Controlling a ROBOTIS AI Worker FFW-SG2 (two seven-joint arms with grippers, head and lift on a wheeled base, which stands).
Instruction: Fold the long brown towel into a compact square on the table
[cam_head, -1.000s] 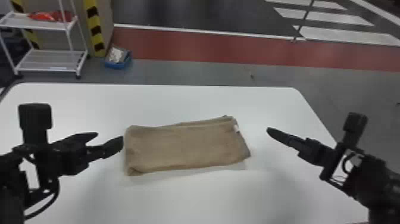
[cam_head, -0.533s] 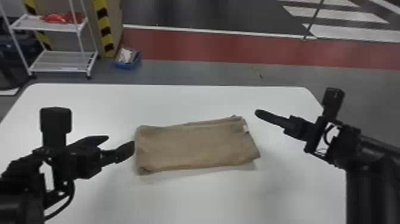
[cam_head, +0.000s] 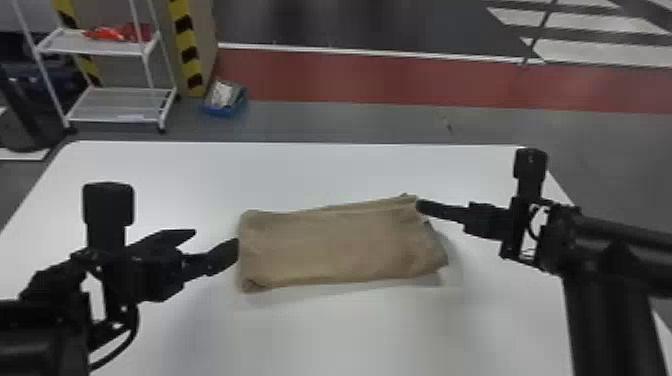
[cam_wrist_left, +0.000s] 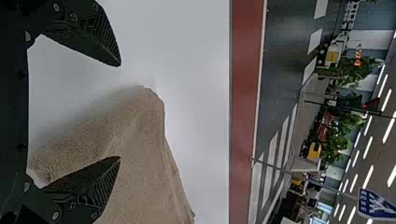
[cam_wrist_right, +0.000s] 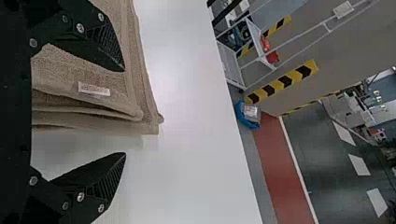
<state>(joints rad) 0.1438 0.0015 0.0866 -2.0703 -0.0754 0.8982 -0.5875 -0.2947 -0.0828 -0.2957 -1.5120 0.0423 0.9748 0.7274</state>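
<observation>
The brown towel (cam_head: 340, 245) lies folded into a flat rectangle on the white table (cam_head: 350, 330). At its left end stands my left gripper (cam_head: 215, 240), open. The left wrist view has that gripper (cam_wrist_left: 120, 112) with one finger over the towel (cam_wrist_left: 140, 140) and nothing held. My right gripper (cam_head: 425, 206) is at the towel's far right corner. In the right wrist view the gripper (cam_wrist_right: 125, 112) is open, one finger above the towel (cam_wrist_right: 112, 84) and the other over bare table; layered edges and a white label lie between them.
Beyond the table's far edge stand a white shelf cart (cam_head: 100, 45) with red items and a blue bin (cam_head: 225, 100) on the floor. Bare tabletop lies in front of the towel and behind it.
My right gripper has moved left to the towel's far right corner. The left gripper now stands close against the left end. The head view has shifted slightly, and the towel keeps its shape.
</observation>
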